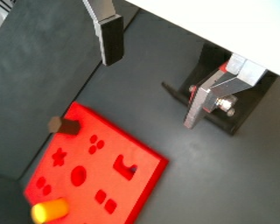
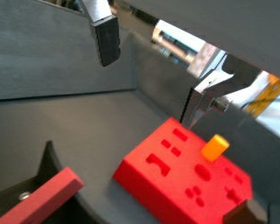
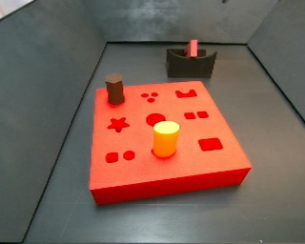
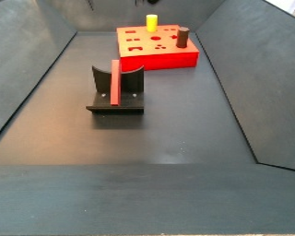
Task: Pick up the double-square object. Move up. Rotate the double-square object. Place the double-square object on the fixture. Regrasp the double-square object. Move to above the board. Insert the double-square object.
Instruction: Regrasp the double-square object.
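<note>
The double-square object [image 4: 117,83], a thin red piece, stands on edge in the dark fixture [image 4: 129,89]. It also shows in a side view [image 3: 193,48] on the fixture [image 3: 191,65], and in a wrist view [image 2: 43,199]. The red board [image 3: 181,172] lies on the floor apart from the fixture. My gripper [image 1: 160,74] hangs high over the floor between board [image 1: 113,140] and fixture [image 1: 224,122]. It is open and empty. In a wrist view [image 2: 154,74] its silver fingers [image 2: 105,39] stand wide apart. The gripper is outside both side views.
A yellow cylinder [image 3: 166,138] and a brown cylinder [image 3: 115,89] stand in the board's holes; both also show in a side view [image 4: 151,20] [image 4: 181,38]. Grey walls [image 3: 53,67] slope up around the dark floor.
</note>
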